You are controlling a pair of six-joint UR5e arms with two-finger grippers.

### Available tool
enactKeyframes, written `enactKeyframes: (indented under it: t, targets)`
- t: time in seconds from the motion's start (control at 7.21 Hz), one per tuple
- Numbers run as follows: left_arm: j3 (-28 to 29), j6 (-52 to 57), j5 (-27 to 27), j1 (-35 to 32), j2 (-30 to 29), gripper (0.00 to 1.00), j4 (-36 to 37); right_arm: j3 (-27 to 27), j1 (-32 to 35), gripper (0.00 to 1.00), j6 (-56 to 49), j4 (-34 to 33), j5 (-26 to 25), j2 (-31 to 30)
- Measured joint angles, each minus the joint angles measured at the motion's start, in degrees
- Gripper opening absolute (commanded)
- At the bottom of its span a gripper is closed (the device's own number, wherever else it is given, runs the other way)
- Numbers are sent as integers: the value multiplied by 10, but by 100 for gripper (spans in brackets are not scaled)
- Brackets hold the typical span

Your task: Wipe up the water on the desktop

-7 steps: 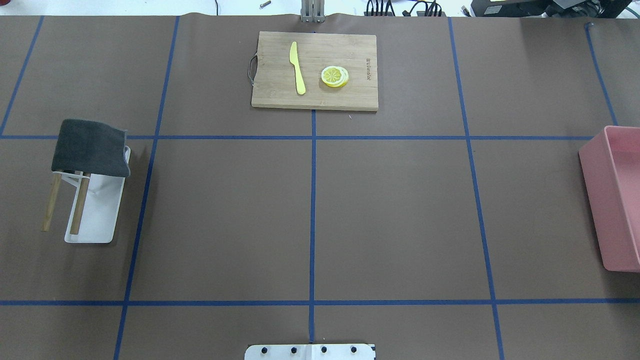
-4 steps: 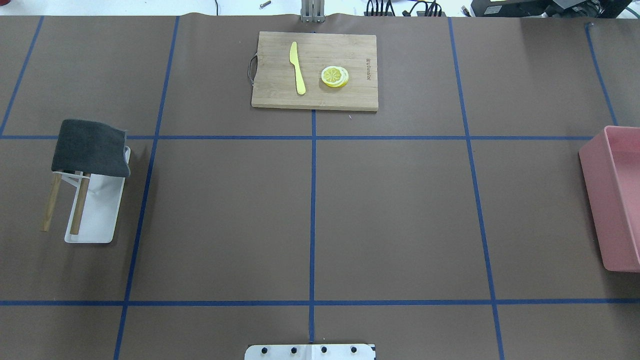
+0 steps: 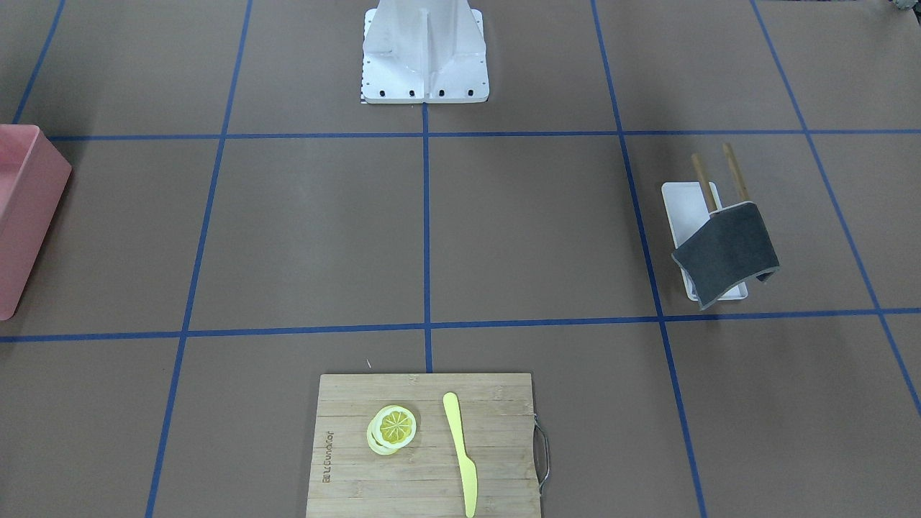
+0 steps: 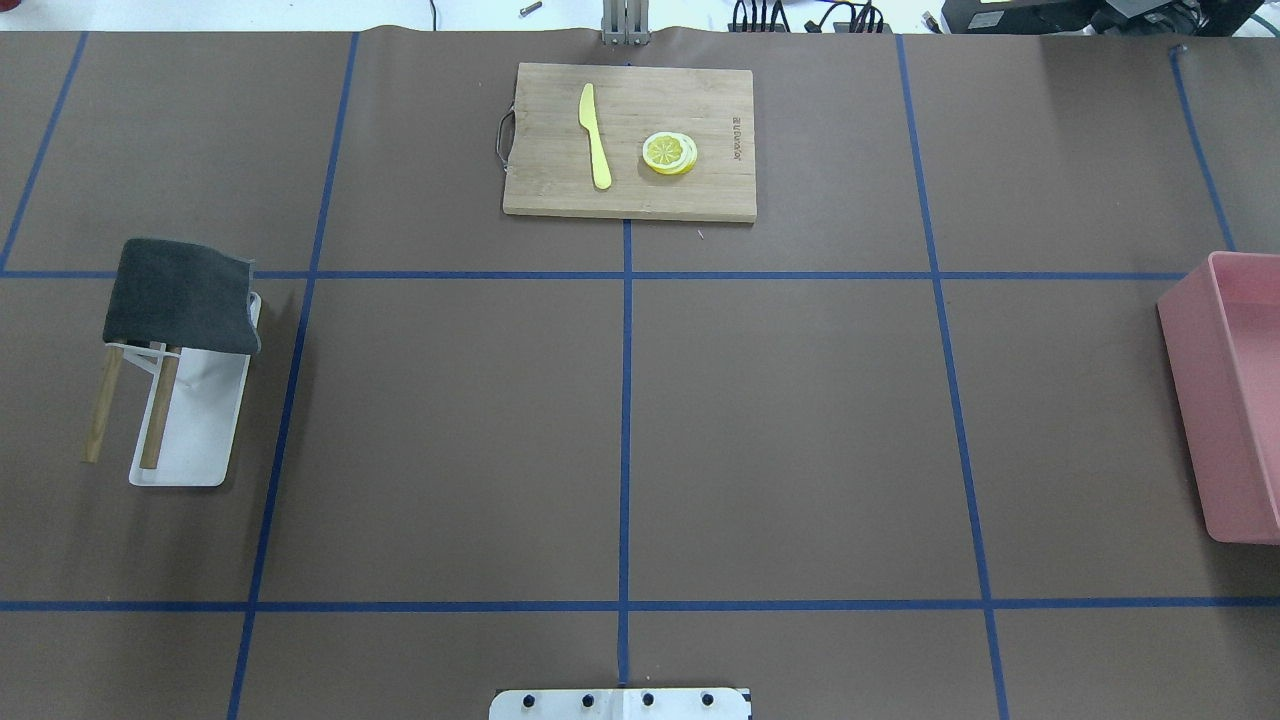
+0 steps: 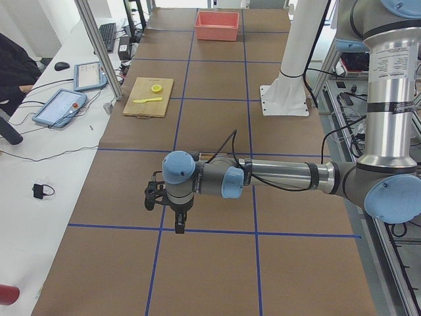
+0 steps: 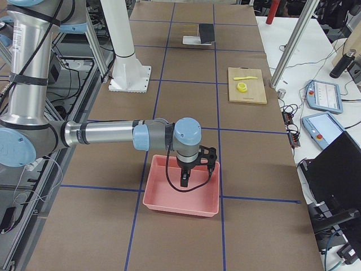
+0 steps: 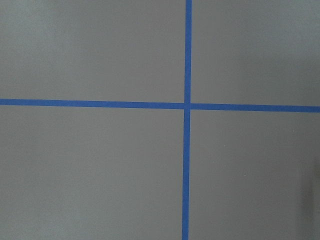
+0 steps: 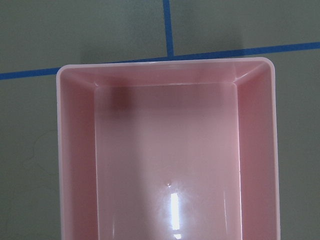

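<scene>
Cannot tell spread or pressed for left gripper (image 5: 179, 226), low over a tape cross, or right gripper (image 6: 184, 182), above the bin (image 6: 169, 206). No water made out on desktop (image 4: 800, 430) — flat, stiff, matte. Cloth (image 4: 180, 295) draped on rack (image 4: 195, 430), robot's left: likely soft, light, limp — best pinched at the hanging edge.
</scene>
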Motion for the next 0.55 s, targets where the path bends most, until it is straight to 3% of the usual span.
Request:
enactKeyframes:
  t: [0.55]
  targets:
    - [4,0,1,0,1,98,-1,1,0,100,0,0,2,1]
